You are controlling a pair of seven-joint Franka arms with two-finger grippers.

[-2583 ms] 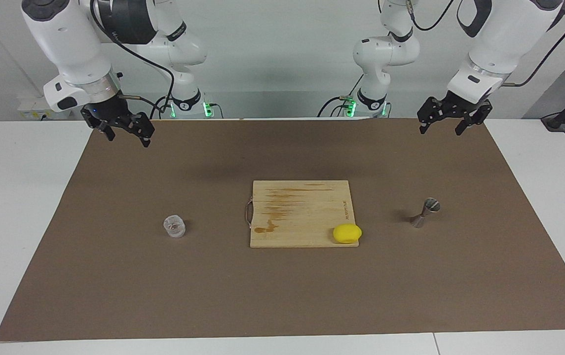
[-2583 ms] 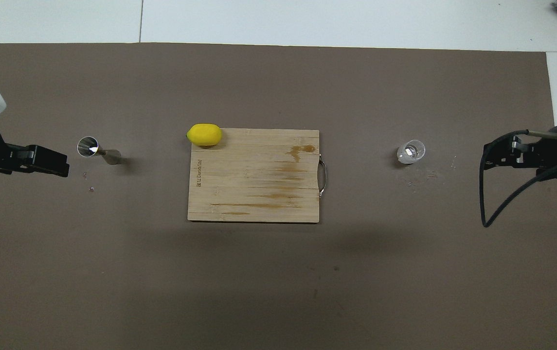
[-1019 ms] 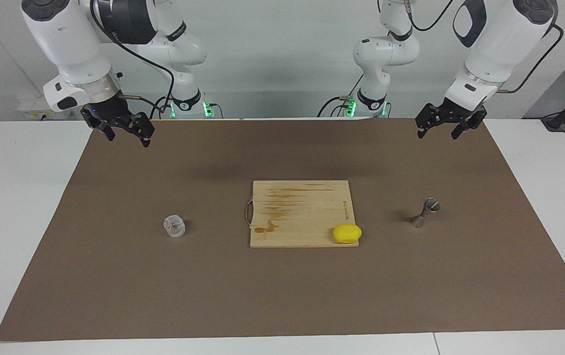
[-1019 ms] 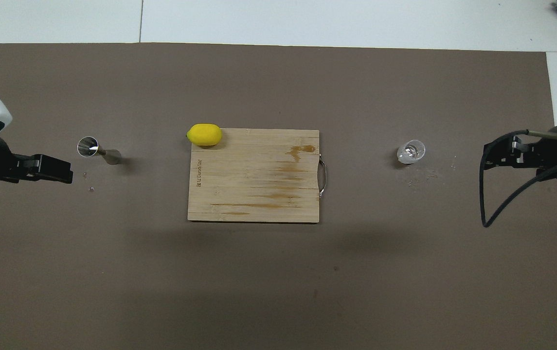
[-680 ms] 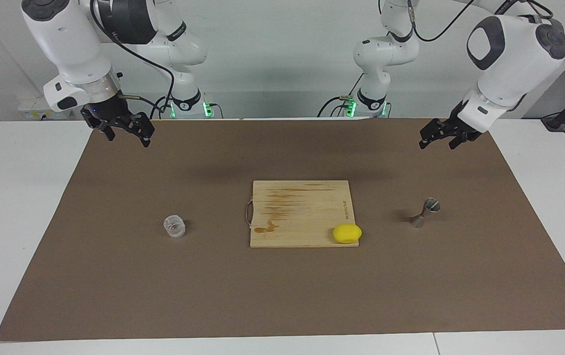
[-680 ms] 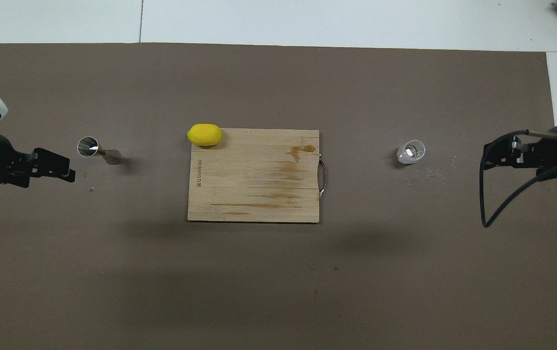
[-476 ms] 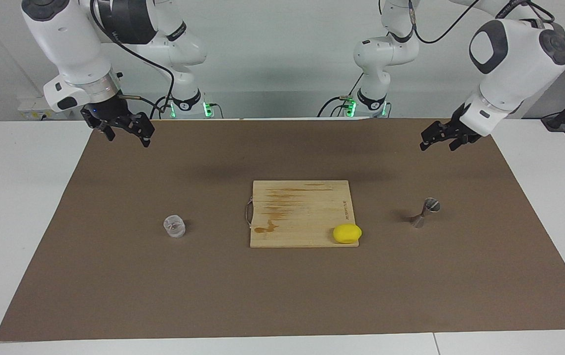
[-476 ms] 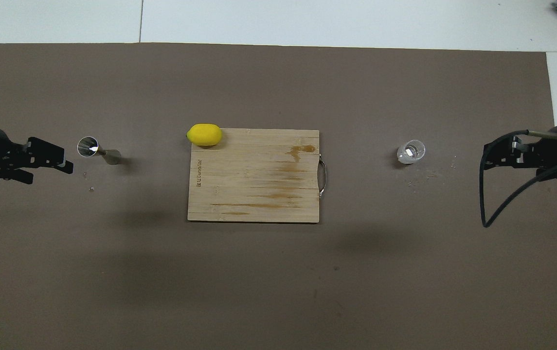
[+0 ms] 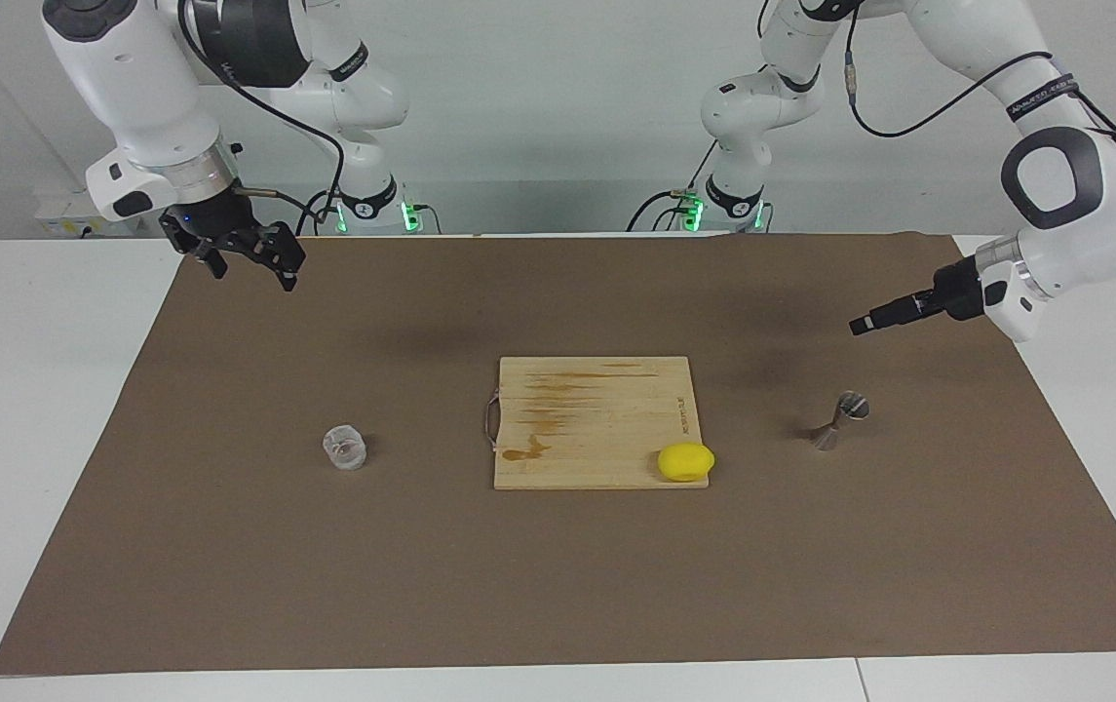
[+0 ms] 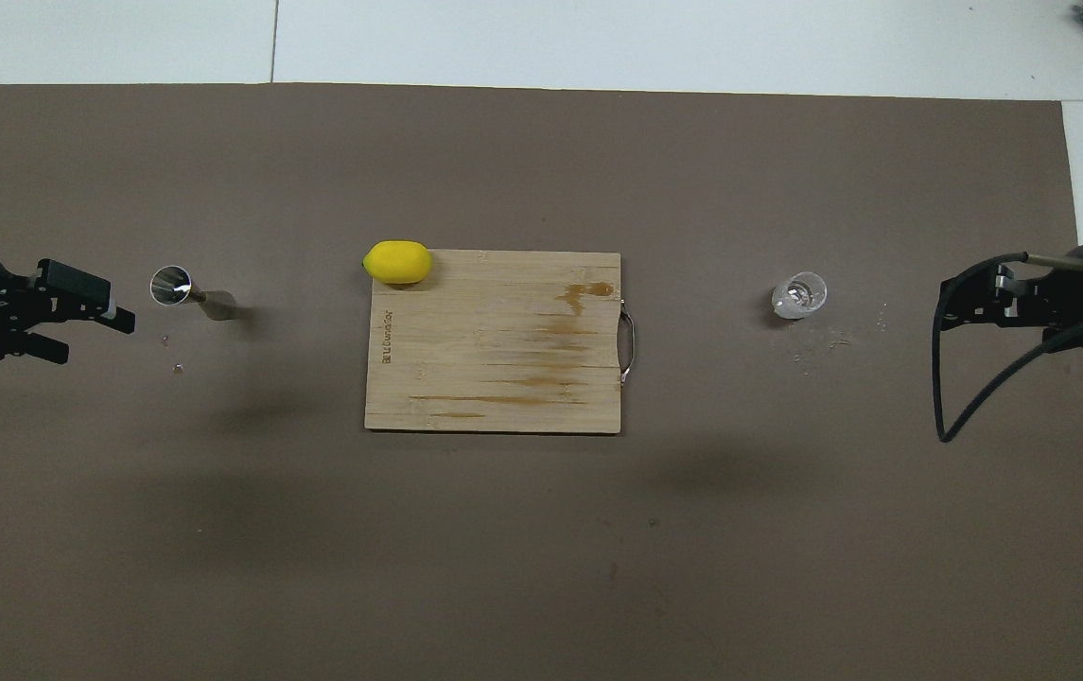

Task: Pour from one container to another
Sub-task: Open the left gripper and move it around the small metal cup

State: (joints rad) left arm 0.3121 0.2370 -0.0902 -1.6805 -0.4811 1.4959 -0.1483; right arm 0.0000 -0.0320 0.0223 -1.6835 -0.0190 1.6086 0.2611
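Note:
The small clear cup [image 9: 344,448] [image 10: 798,295] stands on the brown mat toward the right arm's end. The silver hourglass jigger [image 9: 838,420] [image 10: 191,293] stands on the mat toward the left arm's end. My left gripper [image 9: 858,328] [image 10: 96,339] is open and slants steeply down over the mat. It points at the jigger from the left arm's end and is apart from it, holding nothing. My right gripper [image 9: 253,276] [image 10: 950,305] hangs open and empty over the mat's edge at the right arm's end, well apart from the cup.
A wooden cutting board [image 9: 596,390] [image 10: 494,359] with a metal handle lies mid-mat between the two containers. A yellow lemon [image 9: 685,461] [image 10: 397,262] sits at the board's corner farthest from the robots, toward the left arm's end. The brown mat [image 9: 226,546] [image 10: 541,567] covers most of the white table.
The left arm has swung down and turned its gripper from hanging downward to slanting steeply down, pointing toward the jigger. The right arm, cup and jigger have not moved.

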